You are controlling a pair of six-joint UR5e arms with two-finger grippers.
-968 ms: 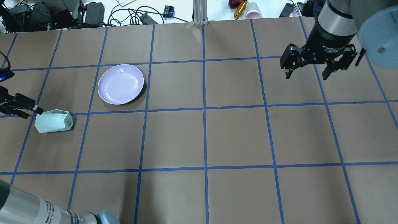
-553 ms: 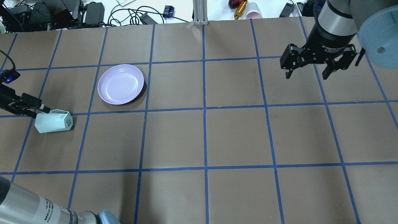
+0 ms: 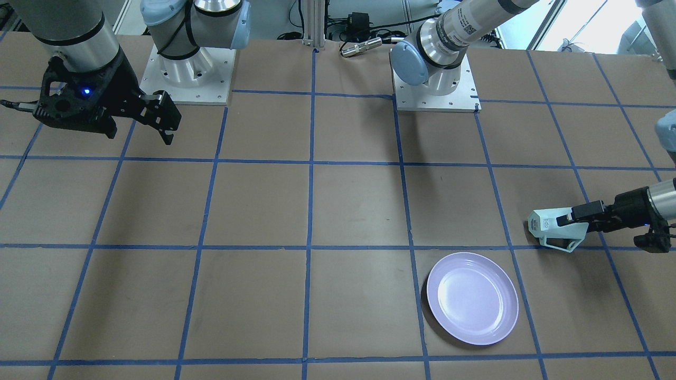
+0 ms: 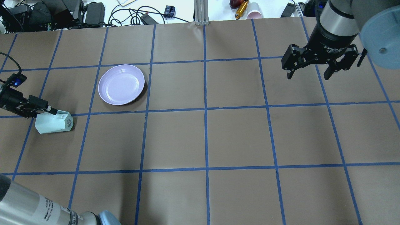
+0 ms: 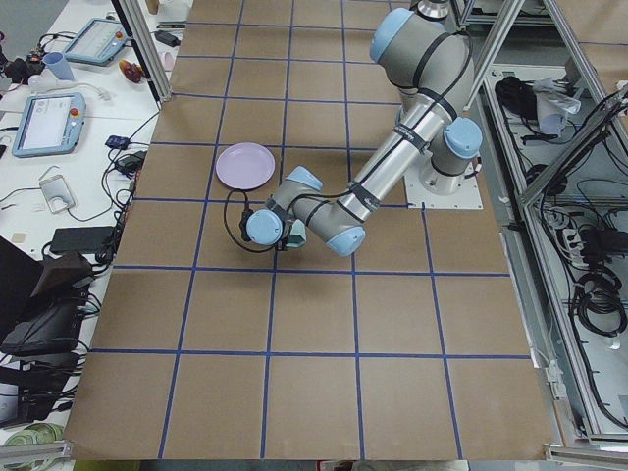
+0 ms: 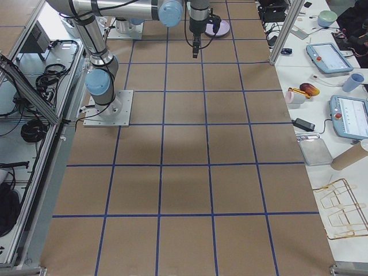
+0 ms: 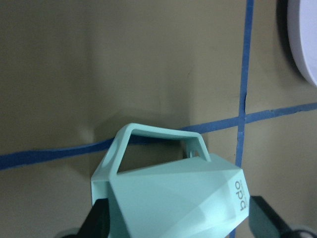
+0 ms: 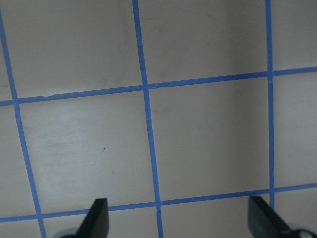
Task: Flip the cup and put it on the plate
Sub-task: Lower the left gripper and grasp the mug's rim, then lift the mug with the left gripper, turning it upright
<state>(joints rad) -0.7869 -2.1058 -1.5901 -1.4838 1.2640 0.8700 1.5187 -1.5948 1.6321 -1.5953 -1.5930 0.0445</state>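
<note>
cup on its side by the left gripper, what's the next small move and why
Probably close the left gripper on the cup: its open fingers flank the cup's body, which lies on its side, not yet gripped. The plate sits bare beside it.

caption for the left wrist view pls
Open left claw straddling the mint cup lying on its side, plate rim at top right

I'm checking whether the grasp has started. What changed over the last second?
The left gripper slid toward the overhead view's right, from beside the cup's open end to along its far edge. It is still open, with nothing grasped. The cup, the plate and the open right gripper stayed put.
</note>
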